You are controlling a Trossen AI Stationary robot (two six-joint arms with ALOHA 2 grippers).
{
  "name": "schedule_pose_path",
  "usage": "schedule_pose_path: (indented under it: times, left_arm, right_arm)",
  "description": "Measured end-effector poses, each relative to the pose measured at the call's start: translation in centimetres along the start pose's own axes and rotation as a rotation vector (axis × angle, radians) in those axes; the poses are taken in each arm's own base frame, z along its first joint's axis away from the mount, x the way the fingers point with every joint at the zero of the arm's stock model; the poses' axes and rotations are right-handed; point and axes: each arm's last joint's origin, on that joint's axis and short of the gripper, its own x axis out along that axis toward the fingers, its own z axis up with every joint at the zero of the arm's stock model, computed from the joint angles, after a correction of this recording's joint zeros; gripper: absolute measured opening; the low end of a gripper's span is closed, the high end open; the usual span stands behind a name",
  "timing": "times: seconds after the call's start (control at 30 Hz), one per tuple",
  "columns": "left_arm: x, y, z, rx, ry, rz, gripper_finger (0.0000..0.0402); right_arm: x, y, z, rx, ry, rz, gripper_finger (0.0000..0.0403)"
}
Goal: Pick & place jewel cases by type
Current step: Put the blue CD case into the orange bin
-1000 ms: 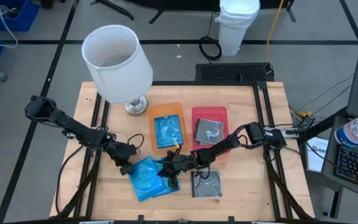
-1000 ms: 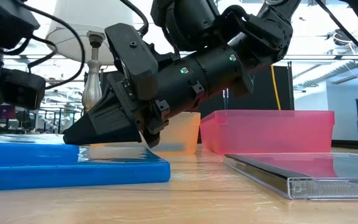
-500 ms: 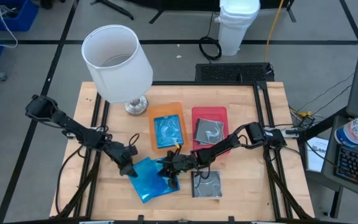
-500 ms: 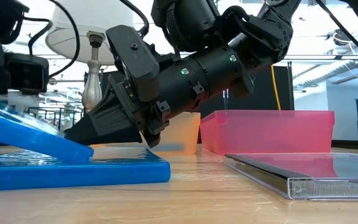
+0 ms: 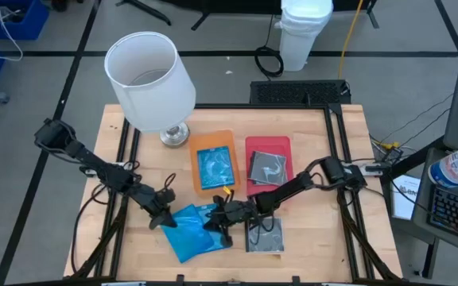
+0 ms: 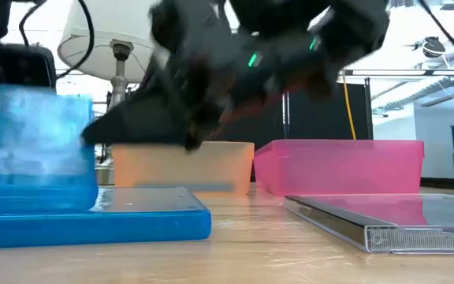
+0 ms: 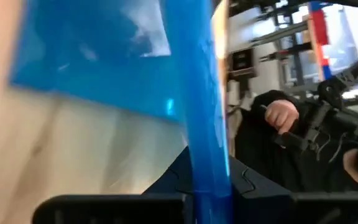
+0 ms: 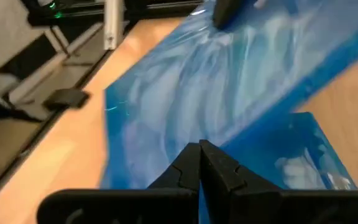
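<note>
Two translucent blue jewel cases are stacked near the table's front. The lower one lies flat. The upper one stands tipped up steeply with my left gripper shut on it. My right gripper is shut on nothing and hovers above the cases. A clear jewel case with a dark inside lies flat to their right. An orange tray holds another blue case. A red tray holds a dark case. My left gripper pinches the upper blue case between its two fingers at the edge facing the table's left, one finger on each face. The fingers come from the table's left, slanting down. The case stands tilted; its lower part seems to rest on the flat blue case. My right gripper: whether its shut tips touch the raised case, I cannot tell.
A white lamp stands at the far left of the table, behind the trays. Cables run along both arms. In the left wrist view, a person's hand shows beyond the table.
My left gripper has taken hold of the upper blue case at its left edge and tipped it up from flat to steeply tilted; the lower case stayed flat. My right gripper, still shut, has risen off the cases.
</note>
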Motion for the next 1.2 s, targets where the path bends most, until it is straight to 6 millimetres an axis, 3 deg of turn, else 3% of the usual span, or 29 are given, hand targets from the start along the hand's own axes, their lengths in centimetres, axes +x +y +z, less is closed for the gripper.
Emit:
schedule_pose_path:
  times: [0.07, 0.17, 0.3, 0.4, 0.47, 0.6, 0.77, 0.87, 1.2]
  left_arm:
    - [0.0, -0.5, -0.1, 0.049, -0.004, -0.032, 0.0017]
    - [-0.1, -1.2, -0.2, 0.106, -0.016, -0.087, 0.0015]
    - [-0.3, -2.1, -0.1, 0.185, -0.037, -0.085, 0.0020]
    - [-0.2, -3.4, 0.6, 0.299, -0.047, -0.022, 0.0016]
    - [-0.2, -4.3, 0.9, 0.387, -0.039, 0.060, 0.0015]
    - [-0.5, -7.1, 1.8, 0.540, -0.046, 0.190, 0.0015]
    - [-1.3, -10.2, 2.9, 0.630, -0.068, 0.314, 0.0016]
    - [-1.7, -11.5, 3.5, 0.646, -0.103, 0.348, 0.0015]
    - [-2.0, -11.5, 4.1, 0.674, -0.130, 0.423, 0.0015]
  right_arm:
    - [-1.6, 1.0, 1.8, -0.041, -0.005, -0.014, 0.0015]
    - [-3.7, 2.1, 2.8, -0.109, 0.030, -0.083, 0.0043]
    - [-9.1, 4.3, 8.3, -0.105, -0.123, -0.127, 0.0096]
    - [-11.1, 5.5, 9.3, -0.076, -0.145, -0.078, 0.0137]
    - [-11.4, 5.8, 8.8, -0.060, -0.111, -0.073, 0.0162]
    - [-13.4, 6.7, 10.9, 0.039, -0.214, -0.012, 0.0198]
    - [-12.8, 5.9, 9.9, 0.179, -0.118, 0.036, 0.0220]
    - [-13.2, 5.1, 10.8, 0.231, -0.152, 0.058, 0.0224]
    - [-13.1, 4.4, 11.1, 0.214, -0.195, 0.000, 0.0226]
